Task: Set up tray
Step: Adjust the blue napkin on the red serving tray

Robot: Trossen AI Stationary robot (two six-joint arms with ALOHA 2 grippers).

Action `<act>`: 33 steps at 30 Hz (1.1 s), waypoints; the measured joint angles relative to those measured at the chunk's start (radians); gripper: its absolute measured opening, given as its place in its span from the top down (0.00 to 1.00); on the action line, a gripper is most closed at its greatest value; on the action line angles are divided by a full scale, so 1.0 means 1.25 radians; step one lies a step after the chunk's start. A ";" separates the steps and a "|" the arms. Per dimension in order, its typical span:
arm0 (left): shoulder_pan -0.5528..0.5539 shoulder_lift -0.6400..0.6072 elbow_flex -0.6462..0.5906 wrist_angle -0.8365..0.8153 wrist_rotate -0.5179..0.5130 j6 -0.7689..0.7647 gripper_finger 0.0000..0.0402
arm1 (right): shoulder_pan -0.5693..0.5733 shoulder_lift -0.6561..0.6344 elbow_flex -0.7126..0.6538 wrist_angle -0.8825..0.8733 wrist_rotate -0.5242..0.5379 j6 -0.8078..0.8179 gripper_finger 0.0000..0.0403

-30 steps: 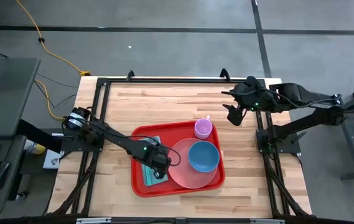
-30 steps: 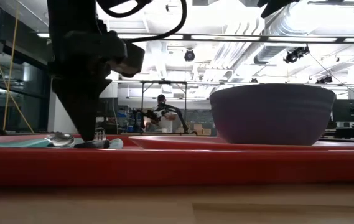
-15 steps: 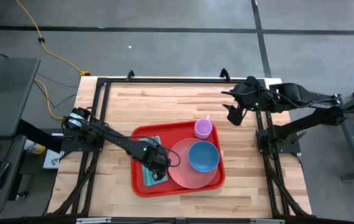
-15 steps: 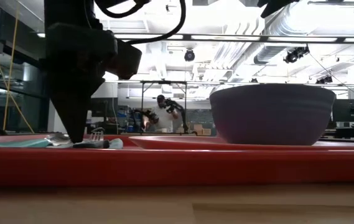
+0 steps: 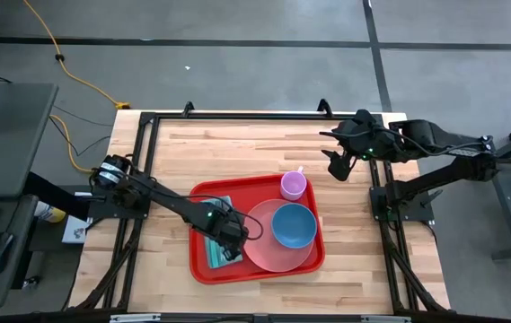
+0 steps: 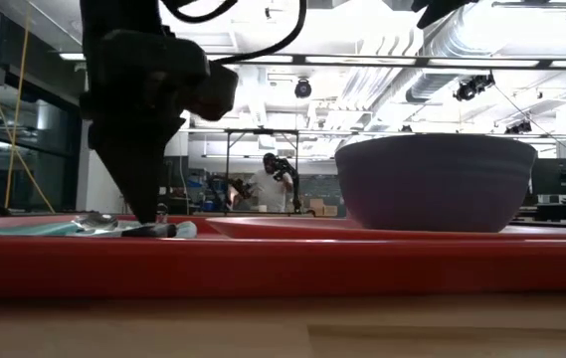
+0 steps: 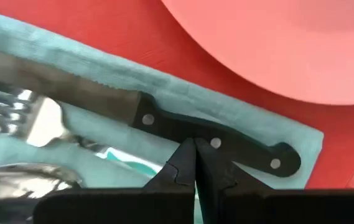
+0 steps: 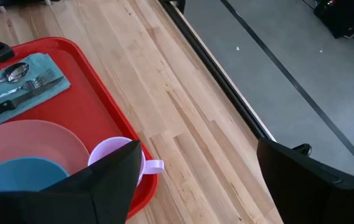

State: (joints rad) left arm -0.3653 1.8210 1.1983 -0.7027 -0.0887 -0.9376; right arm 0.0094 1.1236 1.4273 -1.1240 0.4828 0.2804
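The red tray [image 5: 199,196] lies on the wooden table and holds a pink plate [image 5: 262,256] with a blue bowl [image 5: 293,224] on it, a purple cup [image 5: 294,186] and a teal napkin [image 7: 245,109]. A black-handled knife [image 7: 164,121], a fork [image 7: 40,118] and a spoon [image 7: 15,180] lie on the napkin. My left gripper [image 5: 229,235] is shut and low over the napkin, its tips at the knife handle. My right gripper [image 5: 336,166] is open and empty above the table's far right. My left gripper meets the middle of the knife's black handle [image 7: 226,140] with its shut fingertips [image 7: 189,158]. The fingers come from above, pointing down [image 6: 149,214]. The knife lies flat on the napkin; whether the tips press on it or only stand against its side, I cannot tell.
Bare wood lies on the far side of the tray [image 5: 237,148] and to its right [image 8: 183,106]. A black frame [image 5: 237,117] runs along the table's edges. A person [image 6: 278,179] stands far off in the room behind.
My left gripper, staying shut and low over the napkin, has shifted a little toward the table's left edge and then back toward the right.
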 joint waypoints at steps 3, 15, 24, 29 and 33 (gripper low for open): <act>0.002 0.000 0.035 -0.063 -0.012 0.013 0.95 | 0.000 0.000 0.000 0.000 -0.001 0.000 0.26; 0.059 0.000 0.137 -0.295 -0.114 0.062 0.97 | 0.000 0.000 0.000 0.000 -0.001 -0.003 0.26; 0.126 0.000 0.143 -0.256 -0.066 0.112 0.98 | 0.000 0.000 0.000 0.000 -0.002 -0.010 0.26; 0.160 0.001 0.144 -0.219 -0.070 0.125 0.98 | 0.000 0.000 0.000 0.000 -0.002 -0.016 0.26; 0.183 0.018 0.140 -0.218 -0.072 0.133 0.98 | 0.000 0.000 0.000 0.000 -0.004 -0.016 0.26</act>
State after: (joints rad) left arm -0.1371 1.8434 1.3738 -0.9748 -0.1787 -0.7714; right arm 0.0093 1.1236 1.4269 -1.1236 0.4771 0.2607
